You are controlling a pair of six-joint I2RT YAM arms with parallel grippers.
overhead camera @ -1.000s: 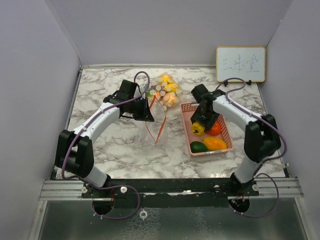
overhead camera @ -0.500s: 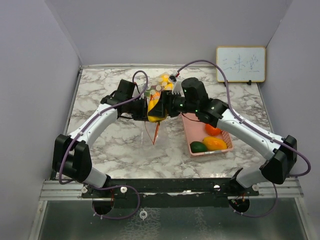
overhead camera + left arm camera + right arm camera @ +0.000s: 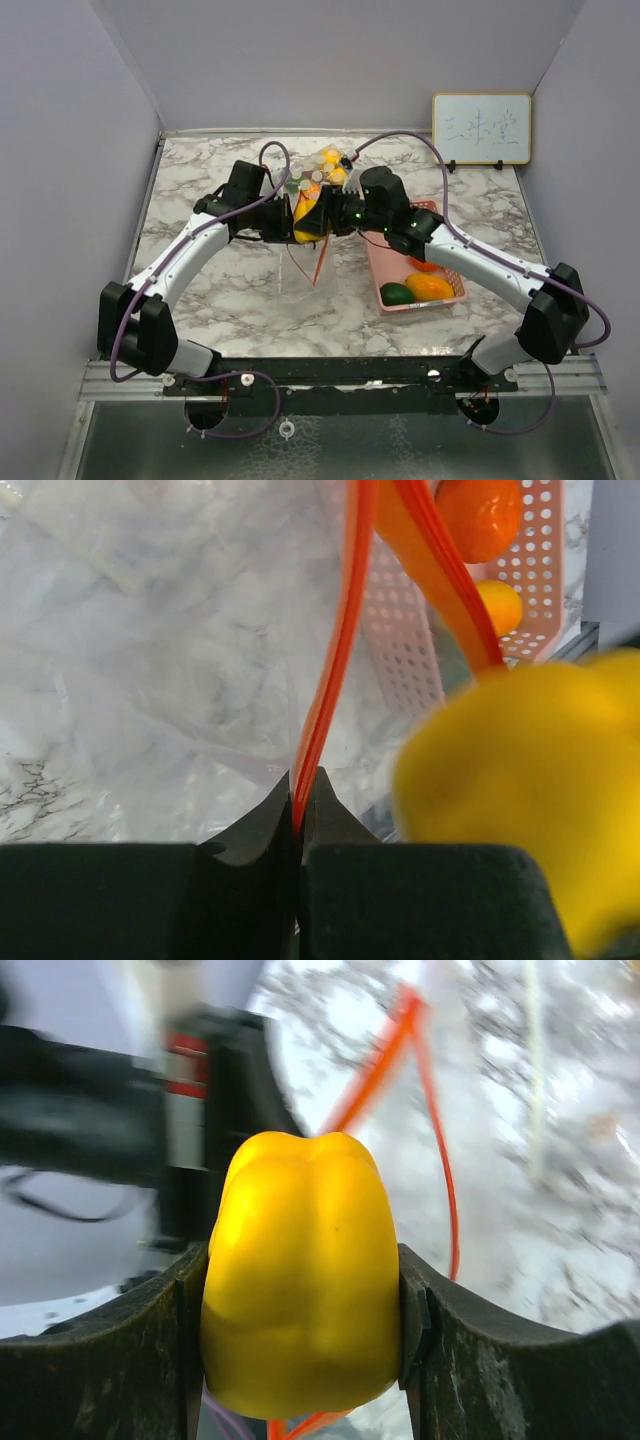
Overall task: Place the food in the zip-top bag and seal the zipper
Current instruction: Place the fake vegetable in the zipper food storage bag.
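Note:
My right gripper [image 3: 302, 1290] is shut on a yellow toy pepper [image 3: 300, 1270] and holds it at the open mouth of the clear zip-top bag [image 3: 305, 262]; the pepper also shows in the top view [image 3: 307, 212] and the left wrist view [image 3: 530, 780]. My left gripper [image 3: 299, 785] is shut on the bag's orange zipper strip [image 3: 335, 650] and holds that edge up. The orange zipper [image 3: 440, 1150] loops behind the pepper. In the pink basket [image 3: 383, 262] lie a green [image 3: 397, 293], an orange-yellow [image 3: 430, 287] and a red-orange toy [image 3: 426, 265].
A second clear bag of small yellow and orange items [image 3: 330, 165] lies at the back of the marble table [image 3: 200, 290]. A small whiteboard [image 3: 481, 128] leans on the back right wall. The grey walls close in the left and right sides.
My right arm has carried the yellow pepper from the basket leftward to the bag's mouth beside my left gripper. The left gripper keeps hold of the zipper strip.

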